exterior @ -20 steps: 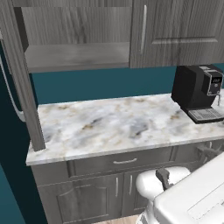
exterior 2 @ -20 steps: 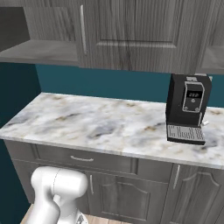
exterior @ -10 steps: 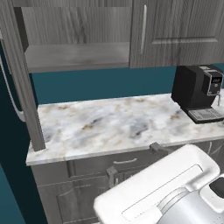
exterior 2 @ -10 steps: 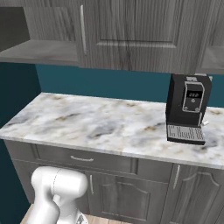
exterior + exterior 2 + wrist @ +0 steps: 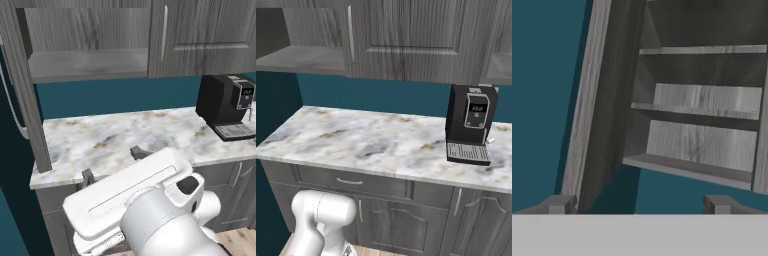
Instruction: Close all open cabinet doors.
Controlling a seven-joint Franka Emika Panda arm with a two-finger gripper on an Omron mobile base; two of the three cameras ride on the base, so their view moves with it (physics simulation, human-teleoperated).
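The open cabinet door [image 5: 22,95] is at the far left, up above the desk [image 5: 115,142]. It swings out toward the robot, so from the left base view we see it edge-on, like a tall grey post, with its thin silver handle [image 5: 12,107] bending on its left side. In the hand view the same door [image 5: 599,105] stands beside the open cabinet [image 5: 704,107], and you can see grey shelves one above another inside. Next to the open part, to the right, is a shut cabinet door [image 5: 202,37] with a straight silver handle [image 5: 163,34]; it also shows in the right base view [image 5: 411,40]. The gripper [image 5: 112,165] is low, at the near edge of the desk, and its two dark fingers [image 5: 141,151] are wide apart with nothing between them. In the hand view the finger tips [image 5: 559,204] point up at the open door and do not touch it. A black coffee machine [image 5: 470,130] sits on the right end of the marble desk. Below are a drawer [image 5: 351,181] and small lower doors [image 5: 401,225]
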